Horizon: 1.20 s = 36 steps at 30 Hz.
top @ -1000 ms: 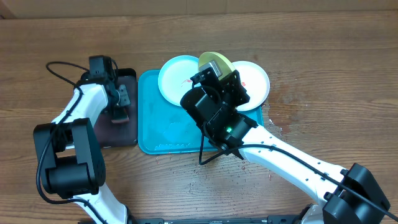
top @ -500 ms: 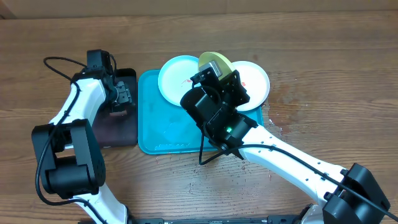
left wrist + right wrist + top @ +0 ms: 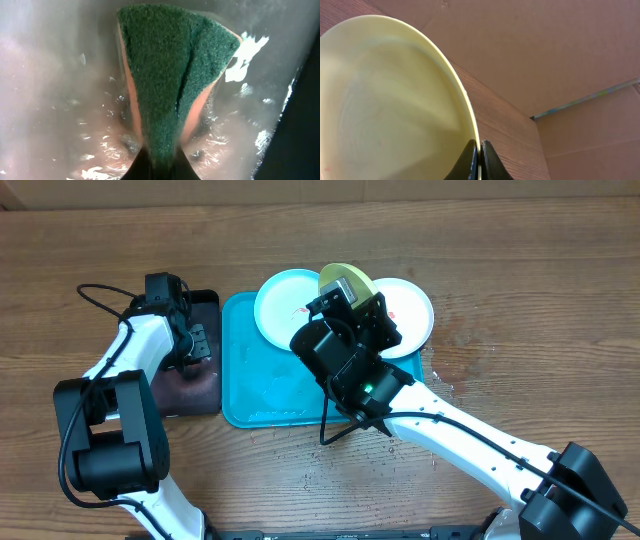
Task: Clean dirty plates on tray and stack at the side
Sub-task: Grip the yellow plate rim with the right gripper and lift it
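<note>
Pinching the rim of the yellow-green plate (image 3: 395, 100), the right end effector (image 3: 480, 152) is pressed together on the thin edge. The plate is thus held raised and on edge over the far side of the blue tray (image 3: 270, 395), its face exposed for wiping rather than lying flat. It is seen between the light cyan plate (image 3: 280, 305) and the white plate (image 3: 412, 315), both of which lie at the tray's far rim and partly overhang it. Red smears are visible on each, so neither is judged clean.

Well apart to the left, a green-faced sponge (image 3: 175, 70) is clamped by the left end effector (image 3: 159, 162) and pointed down into the narrow black tray (image 3: 205, 390). What looks like a shallow film of water, with bubbles, is seen around the sponge, though the blur makes this uncertain; wetting is presumably the reason for that position. No plate is yet stacked on the table (image 3: 520, 270) beside the tray.
</note>
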{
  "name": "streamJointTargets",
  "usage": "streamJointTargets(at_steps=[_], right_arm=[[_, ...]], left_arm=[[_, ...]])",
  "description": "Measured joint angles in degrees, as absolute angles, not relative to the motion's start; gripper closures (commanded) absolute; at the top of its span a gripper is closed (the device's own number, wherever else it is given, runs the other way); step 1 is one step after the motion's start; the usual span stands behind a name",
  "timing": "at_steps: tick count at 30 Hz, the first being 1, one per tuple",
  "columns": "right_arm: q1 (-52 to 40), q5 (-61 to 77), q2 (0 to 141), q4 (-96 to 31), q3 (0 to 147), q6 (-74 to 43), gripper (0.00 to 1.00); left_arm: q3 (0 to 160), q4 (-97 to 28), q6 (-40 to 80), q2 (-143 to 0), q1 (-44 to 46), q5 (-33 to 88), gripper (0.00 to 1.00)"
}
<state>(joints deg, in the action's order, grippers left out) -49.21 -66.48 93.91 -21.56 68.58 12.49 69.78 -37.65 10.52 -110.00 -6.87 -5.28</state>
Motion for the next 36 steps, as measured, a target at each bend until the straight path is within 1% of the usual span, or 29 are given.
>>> streamJointTargets(at_steps=[4,5,6,7,8,9,15,17,20,24,34,35,36], right_arm=[[-49.21,-66.50,93.91,-21.58,68.58,12.51,0.96],[-49.21,-66.50,93.91,-21.63,68.58,12.51,0.96],[-49.21,-66.50,93.91,-21.56,68.58,12.53,0.96],[-49.21,-66.50,93.91,-21.58,68.58,12.51,0.96],[-49.21,-66.50,93.91,-21.58,68.58,12.53,0.96],[-49.21,-66.48,93.91,-21.58,68.58,12.51,0.96],[-49.21,-66.50,93.91,-21.61,68.58,12.51,0.96],[-49.21,-66.50,93.91,-21.61,68.58,12.51,0.96],[-49.21,-66.50,93.91,-21.56,68.58,12.51,0.96],[-49.21,-66.50,93.91,-21.63,68.58,12.51,0.96],[-49.21,-66.48,93.91,-21.61,68.58,12.51,0.96],[-49.21,-66.50,93.91,-21.56,68.58,12.49,0.96],[-49.21,-66.50,93.91,-21.58,68.58,12.53,0.96]], left_arm=[[69.80,-38.46,10.52,-109.97,-6.85,-5.69,0.96],[69.84,-39.27,10.52,-109.97,-6.87,-5.85,0.94],[70.04,-40.25,10.48,-109.97,-6.87,-5.93,0.81],[70.37,-41.17,10.48,-109.97,-6.87,-6.02,0.62],[70.83,-42.11,10.57,-109.97,-6.85,-6.13,0.46],[71.42,-42.89,10.33,-109.97,-6.85,-6.20,0.43],[74.81,-43.05,10.46,-109.95,-6.87,-6.31,0.42],[74.94,-42.61,10.46,-109.95,-6.87,-6.31,0.46],[74.96,-41.58,10.57,-109.95,-6.87,-6.31,0.58],[74.96,-40.38,11.44,-109.95,-6.87,-6.26,0.60],[72.03,-37.50,12.03,-109.95,-6.87,-6.22,0.59],[71.79,-37.50,12.03,-109.95,-6.87,-6.22,0.60],[71.61,-37.41,12.03,-109.95,-6.87,-6.24,0.64]])
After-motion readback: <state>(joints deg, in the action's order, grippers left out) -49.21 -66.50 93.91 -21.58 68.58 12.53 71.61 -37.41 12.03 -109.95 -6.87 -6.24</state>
